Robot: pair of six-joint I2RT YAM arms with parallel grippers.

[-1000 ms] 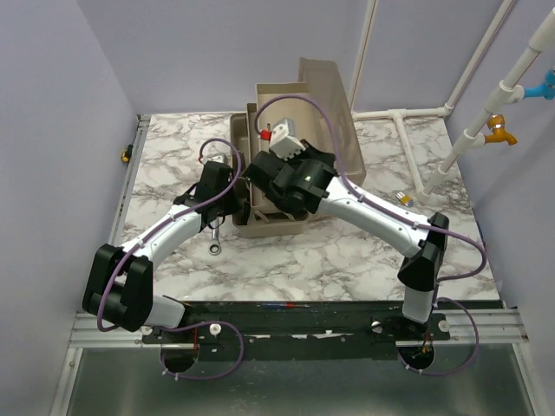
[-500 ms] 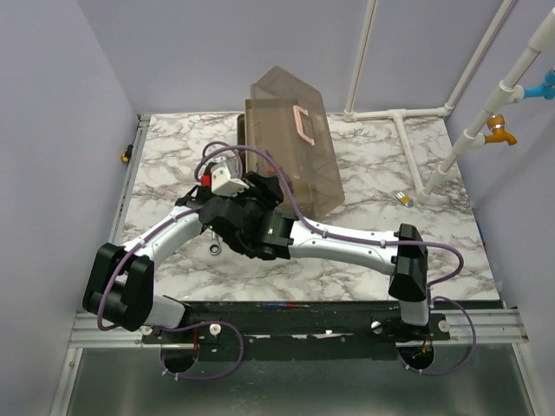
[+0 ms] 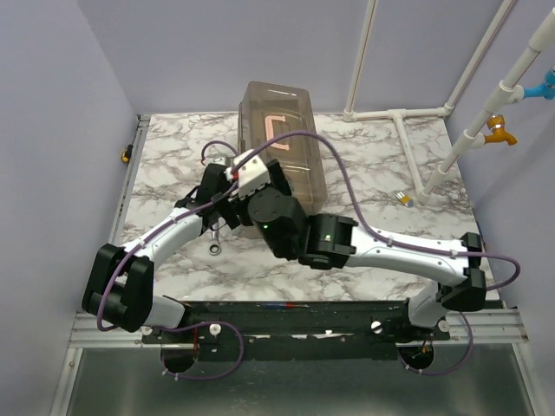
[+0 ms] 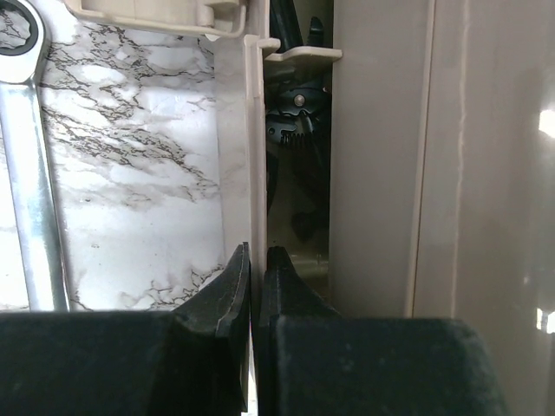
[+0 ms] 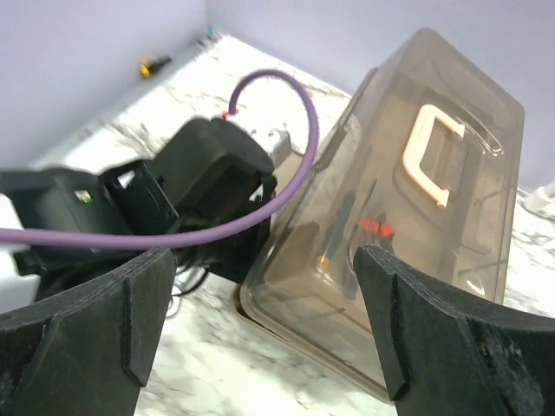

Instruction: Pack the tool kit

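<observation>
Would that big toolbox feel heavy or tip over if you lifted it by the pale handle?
Probably fairly heavy: the toolbox shows tools through its lid. It should hang level, since the handle sits mid-lid. Loose tools inside may shift. Pushed, it likely slides on the smooth table.

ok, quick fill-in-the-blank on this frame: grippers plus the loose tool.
1. The left gripper is pinched on the ___ wall.
2. The right gripper is ___, holding nothing.
3. The silver tool on the table beside the toolbox is a ___.

Missing words: toolbox; open; wrench.
</observation>
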